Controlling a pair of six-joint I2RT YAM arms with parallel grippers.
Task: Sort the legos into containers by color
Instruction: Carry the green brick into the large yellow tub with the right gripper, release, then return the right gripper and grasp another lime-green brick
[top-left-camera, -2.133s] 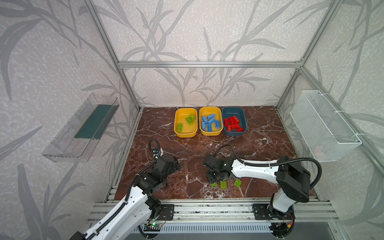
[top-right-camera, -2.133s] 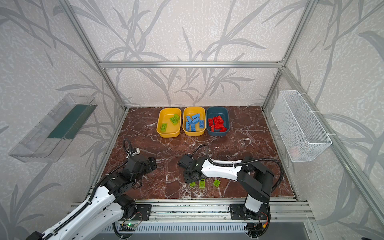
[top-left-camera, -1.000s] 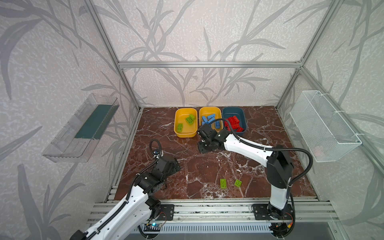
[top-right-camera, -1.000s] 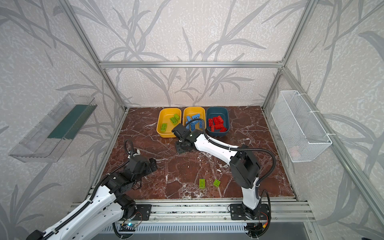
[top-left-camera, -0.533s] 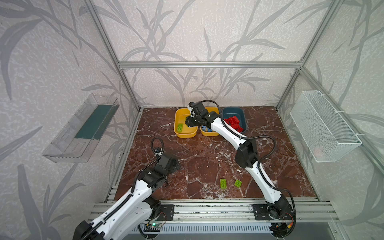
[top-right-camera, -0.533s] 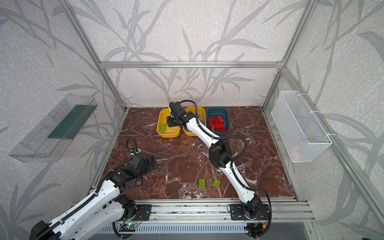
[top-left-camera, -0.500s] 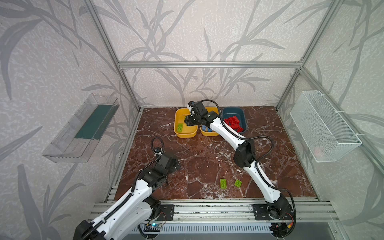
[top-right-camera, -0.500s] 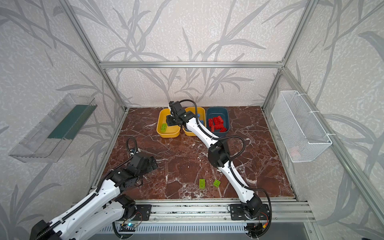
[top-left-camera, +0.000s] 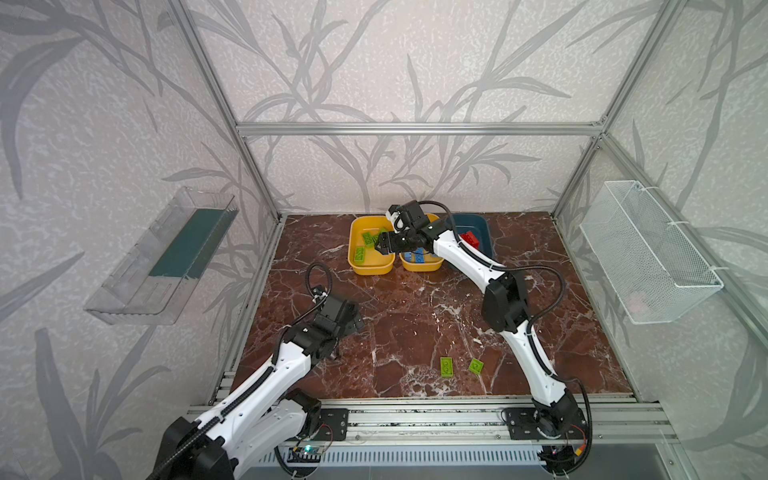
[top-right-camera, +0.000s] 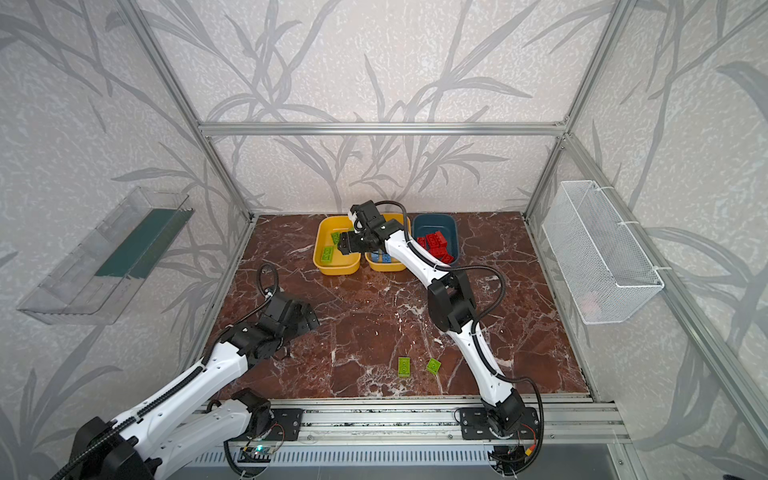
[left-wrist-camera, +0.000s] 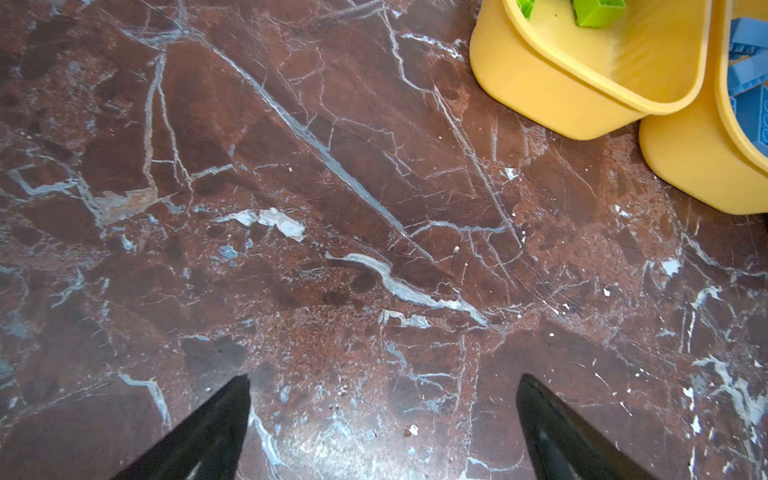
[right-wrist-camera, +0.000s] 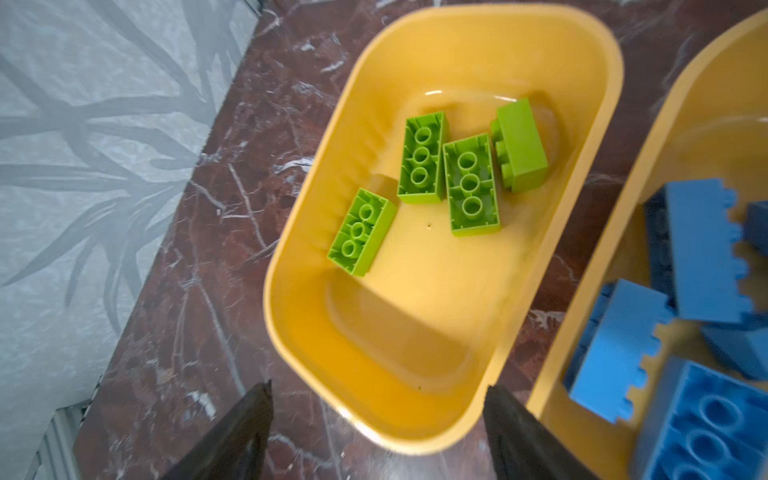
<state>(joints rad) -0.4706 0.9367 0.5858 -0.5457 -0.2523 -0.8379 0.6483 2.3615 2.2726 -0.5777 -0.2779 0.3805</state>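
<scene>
Four lime-green legos (right-wrist-camera: 449, 178) lie in the leftmost yellow tub (right-wrist-camera: 291, 332), clustered toward one end with much of its floor bare. Above that tub's near rim hangs the right gripper (right-wrist-camera: 376, 395), jaws spread, nothing between them. The tub's rim touches that of the middle yellow tub (top-left-camera: 419, 267), which is piled with blue bricks (right-wrist-camera: 698, 257). The dark blue tub (top-right-camera: 436, 220) next in line holds red bricks (top-right-camera: 434, 243). All three tubs stand in a row at the back edge of the marble table (top-left-camera: 415, 316), close under the rear wall. Two loose green bricks (top-left-camera: 446, 367) lie near each other by the front edge, and a broad stretch of open marble separates them from the tubs. The left gripper (left-wrist-camera: 384, 378), fingers wide and empty, hovers over bare marble on the left, short of the tubs.
</scene>
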